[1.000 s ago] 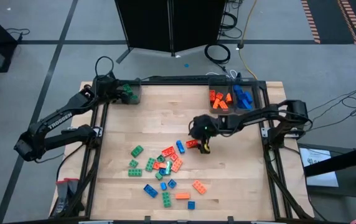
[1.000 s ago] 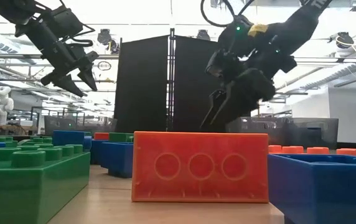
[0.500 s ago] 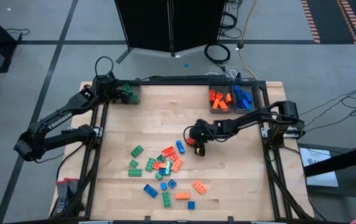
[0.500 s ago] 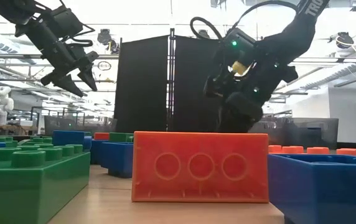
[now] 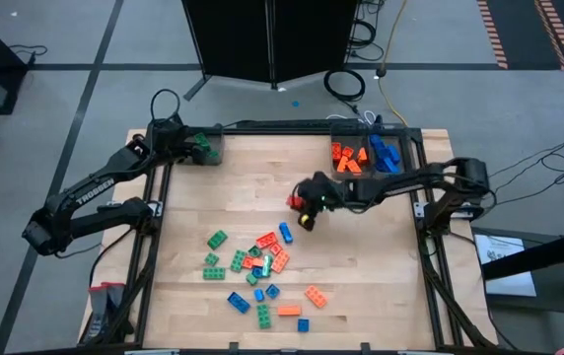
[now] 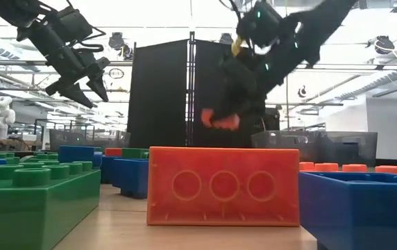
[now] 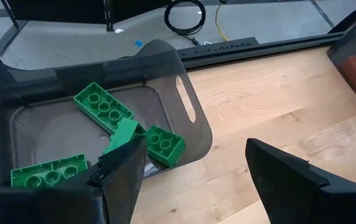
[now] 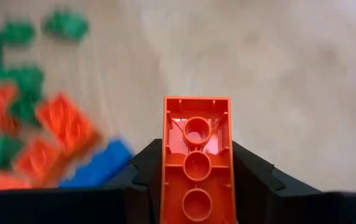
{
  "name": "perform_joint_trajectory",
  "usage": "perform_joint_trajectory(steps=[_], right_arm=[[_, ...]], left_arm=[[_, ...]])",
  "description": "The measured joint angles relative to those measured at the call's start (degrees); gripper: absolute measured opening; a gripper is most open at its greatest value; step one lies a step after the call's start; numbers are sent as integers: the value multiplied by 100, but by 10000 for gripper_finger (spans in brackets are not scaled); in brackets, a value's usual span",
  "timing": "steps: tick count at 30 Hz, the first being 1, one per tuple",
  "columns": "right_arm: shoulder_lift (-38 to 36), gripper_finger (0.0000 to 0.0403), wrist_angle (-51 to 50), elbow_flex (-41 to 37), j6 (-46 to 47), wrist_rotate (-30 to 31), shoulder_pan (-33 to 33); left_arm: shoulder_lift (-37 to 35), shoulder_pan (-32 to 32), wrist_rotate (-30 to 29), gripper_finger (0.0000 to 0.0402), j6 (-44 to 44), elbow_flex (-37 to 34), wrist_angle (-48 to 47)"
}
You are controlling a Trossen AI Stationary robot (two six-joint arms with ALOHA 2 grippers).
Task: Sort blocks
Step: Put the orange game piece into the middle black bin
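My right gripper (image 5: 305, 205) (image 8: 196, 180) hangs over the table's middle, shut on an orange brick (image 5: 294, 202) (image 8: 196, 155) whose hollow underside faces the wrist camera. In the low view the brick (image 6: 219, 119) shows blurred, well above the table. A loose pile of green, orange and blue blocks (image 5: 257, 266) lies on the wood below and nearer. My left gripper (image 5: 193, 148) (image 7: 193, 180) waits open over the grey bin (image 7: 190, 112) at the far left corner, which holds green bricks (image 7: 103, 109). My right gripper pinches the orange brick's two long sides (image 8: 167, 168) between its two fingers (image 8: 144, 168), which run along the brick. The brick's far end (image 8: 196, 102) sticks out past the fingertips. The fingers slant down from the table's right side. The brick is lifted clear of the table.
At the far right stand a bin with orange bricks (image 5: 348, 158) and a bin with blue bricks (image 5: 387, 155). Close to the low camera sit a green (image 6: 32, 201), an orange (image 6: 223, 186) and a blue block (image 6: 365, 208). Bare wood lies right of the pile.
My right gripper dipped to the orange brick at the pile's far right edge, shut on it, then rose and went toward the far edge, rolling as it went. The brick has left the table and hangs clear in the fingers.
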Motion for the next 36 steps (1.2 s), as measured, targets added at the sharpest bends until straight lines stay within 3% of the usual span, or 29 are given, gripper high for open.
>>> perform_joint_trajectory(steps=[6, 12, 29, 36], right_arm=[[-381, 119, -154, 676, -232, 869, -305], [-402, 119, -1154, 1378, -439, 1581, -891], [-414, 119, -3662, 1642, 101, 1618, -3000], [-405, 119, -3936, 1642, 99, 1545, -3588]], left_arm=[[0, 0, 0, 277, -6, 0, 1], [0, -4, 8, 277, -14, 0, -3], [0, -15, -35, 277, 25, 0, -198], [0, -15, -119, 277, 22, 0, -198]])
